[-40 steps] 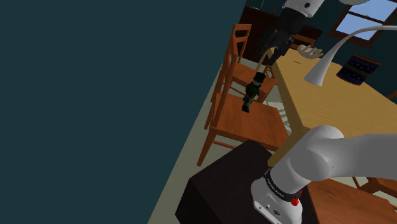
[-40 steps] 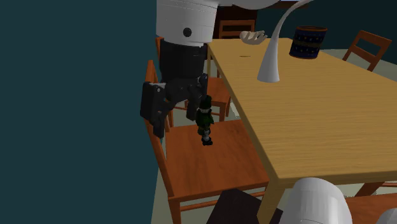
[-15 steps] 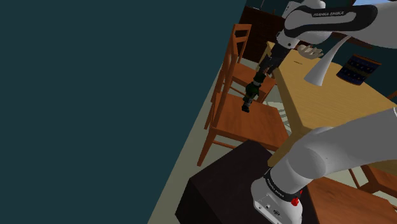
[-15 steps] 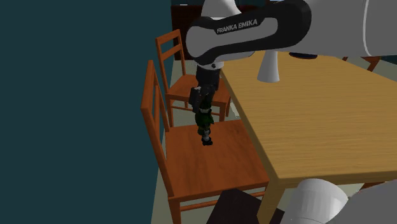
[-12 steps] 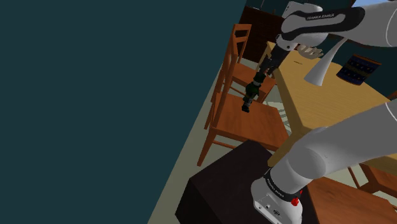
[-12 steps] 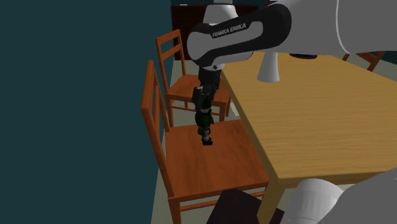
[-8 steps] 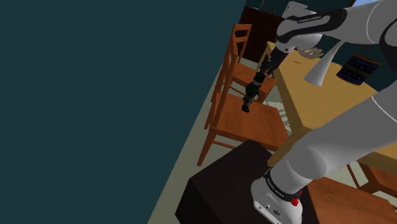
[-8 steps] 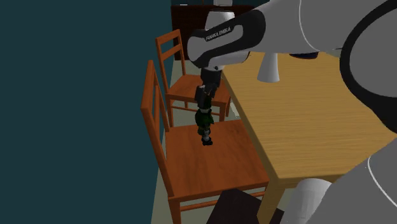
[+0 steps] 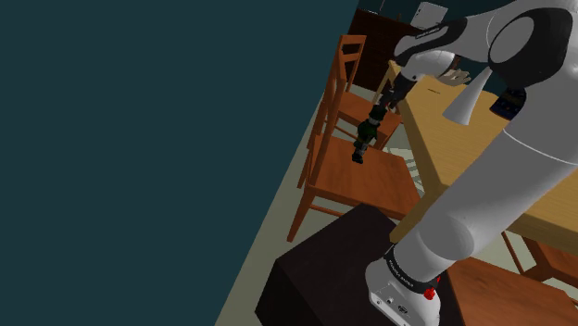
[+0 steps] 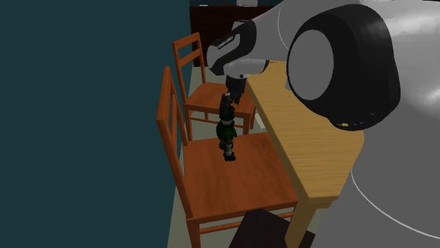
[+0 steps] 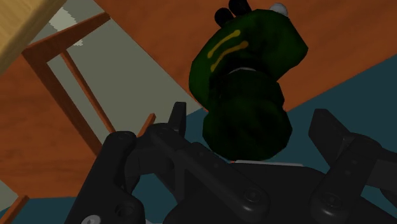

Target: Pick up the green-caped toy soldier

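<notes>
Since the soldier [image 10: 226,137] stood upright on the chair [image 10: 233,184] seat by the worktop [image 10: 303,148], the hand [image 11: 251,124] hung over its head, fingers [image 11: 327,130] spread either side, not touching it. Lined up for a top-down grab, I'd guess.

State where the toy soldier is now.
In the second exterior view's middle, the toy soldier stands upright on the nearer chair's seat, beside the table, under the tool.
</notes>
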`<state>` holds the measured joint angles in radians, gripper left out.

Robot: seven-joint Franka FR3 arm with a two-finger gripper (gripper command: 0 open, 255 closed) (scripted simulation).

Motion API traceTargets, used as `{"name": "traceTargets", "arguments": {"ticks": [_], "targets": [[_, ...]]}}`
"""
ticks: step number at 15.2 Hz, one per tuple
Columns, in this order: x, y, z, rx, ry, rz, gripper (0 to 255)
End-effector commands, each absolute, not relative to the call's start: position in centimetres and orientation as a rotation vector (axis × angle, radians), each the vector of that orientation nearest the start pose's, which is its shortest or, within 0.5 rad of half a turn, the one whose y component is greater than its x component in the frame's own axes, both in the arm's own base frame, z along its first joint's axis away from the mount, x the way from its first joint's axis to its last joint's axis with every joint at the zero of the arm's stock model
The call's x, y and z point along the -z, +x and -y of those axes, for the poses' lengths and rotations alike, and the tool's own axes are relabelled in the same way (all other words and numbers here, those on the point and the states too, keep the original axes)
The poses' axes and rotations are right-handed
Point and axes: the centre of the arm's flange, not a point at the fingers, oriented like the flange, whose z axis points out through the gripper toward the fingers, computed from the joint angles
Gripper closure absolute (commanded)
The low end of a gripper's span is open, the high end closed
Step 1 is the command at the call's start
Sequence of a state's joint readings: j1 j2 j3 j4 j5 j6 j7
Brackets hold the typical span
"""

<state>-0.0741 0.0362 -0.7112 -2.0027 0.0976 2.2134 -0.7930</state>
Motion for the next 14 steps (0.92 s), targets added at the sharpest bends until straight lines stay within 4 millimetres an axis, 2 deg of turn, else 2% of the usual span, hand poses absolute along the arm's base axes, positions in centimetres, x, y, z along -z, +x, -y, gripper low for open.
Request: {"name": "traceTargets", "arguments": {"ticks": [1, 5, 7, 8, 14], "targets": [[-45.1, 41.4, 40.5, 0.279, -3.219, -0.065, 0], [-43.0, 41.4, 40.5, 0.279, -3.219, -0.065, 0], [-42.7, 41.4, 40.5, 0.279, -3.219, -0.065, 0], [-42.7, 41.4, 40.5, 0.279, -3.219, -0.065, 255], [-42.7, 41.5, 40.5, 0.279, -3.219, -0.065, 255]]}}
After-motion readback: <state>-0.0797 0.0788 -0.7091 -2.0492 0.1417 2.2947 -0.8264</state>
